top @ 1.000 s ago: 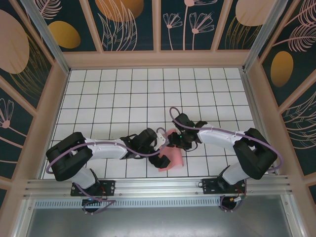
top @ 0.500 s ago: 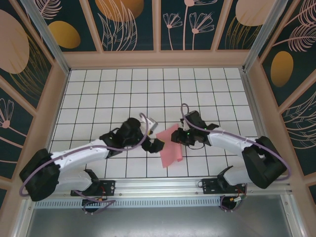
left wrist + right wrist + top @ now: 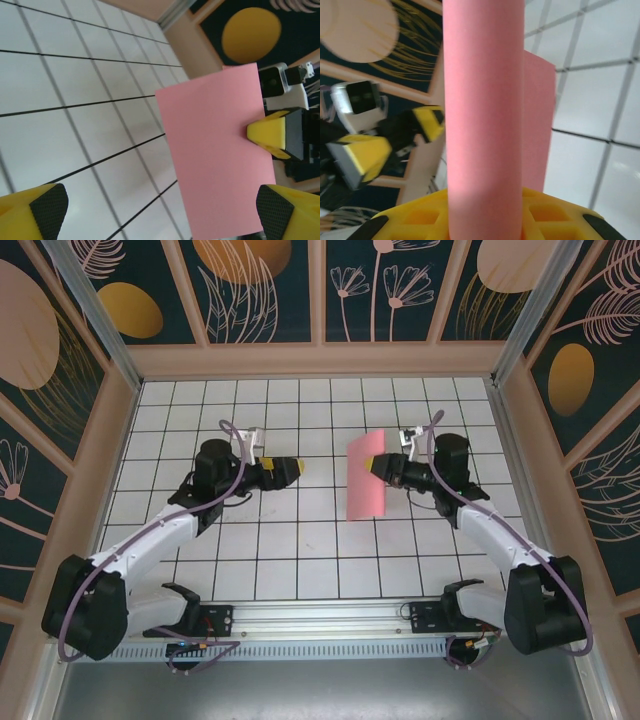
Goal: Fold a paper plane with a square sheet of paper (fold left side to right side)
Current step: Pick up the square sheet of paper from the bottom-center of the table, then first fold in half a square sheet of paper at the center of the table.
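**Pink paper (image 3: 365, 480) carried out toward the middle of the table (image 3: 300, 540)**

Since a second ago, both arms have drawn apart and reached farther out over the white tiled table, and the paper has left its spot near the front edge. It is folded into a tall rectangle. The right gripper (image 3: 384, 466) holds it, with yellow fingers (image 3: 267, 135) clamped on its right edge. The paper stands raised, its flat face turned toward the left gripper (image 3: 291, 469). Seen from the right wrist, it rises straight out from between the fingers. The left gripper hangs well apart, to the left of the paper, its fingers spread wide and holding nothing.
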Action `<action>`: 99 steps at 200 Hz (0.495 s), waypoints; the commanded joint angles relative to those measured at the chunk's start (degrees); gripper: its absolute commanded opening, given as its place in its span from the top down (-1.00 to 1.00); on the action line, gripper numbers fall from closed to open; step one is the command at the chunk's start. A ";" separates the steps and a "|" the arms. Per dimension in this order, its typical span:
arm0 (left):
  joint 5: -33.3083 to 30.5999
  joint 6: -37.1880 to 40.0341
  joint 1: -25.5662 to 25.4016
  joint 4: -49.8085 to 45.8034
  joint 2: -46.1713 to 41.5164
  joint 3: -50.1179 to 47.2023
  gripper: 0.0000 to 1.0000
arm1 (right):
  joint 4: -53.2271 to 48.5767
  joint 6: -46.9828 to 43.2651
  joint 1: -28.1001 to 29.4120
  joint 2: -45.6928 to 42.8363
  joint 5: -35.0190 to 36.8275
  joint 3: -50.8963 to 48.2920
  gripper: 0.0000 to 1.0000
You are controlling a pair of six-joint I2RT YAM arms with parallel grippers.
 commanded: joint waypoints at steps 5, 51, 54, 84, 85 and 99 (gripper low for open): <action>10.80 -7.66 0.20 12.13 1.60 4.90 -0.97 | 8.64 2.47 -0.12 -1.75 -8.83 6.76 0.40; 17.21 -10.82 -0.12 16.80 2.75 8.27 -0.97 | 15.25 9.01 2.30 -1.97 -9.18 11.27 0.41; 17.61 -11.30 -0.16 17.36 2.77 8.21 -0.97 | 14.99 8.93 2.75 -1.92 -8.97 11.62 0.41; 20.58 -13.44 -1.94 19.96 4.50 10.51 -0.93 | 17.22 10.15 5.96 -0.42 -7.80 13.07 0.41; 20.61 -13.26 -2.02 19.68 4.65 10.70 -0.93 | 17.42 10.31 6.02 -0.37 -7.75 13.10 0.41; 21.20 -11.63 -2.79 16.43 6.15 12.72 -0.86 | 20.05 12.14 6.92 0.25 -7.45 13.03 0.41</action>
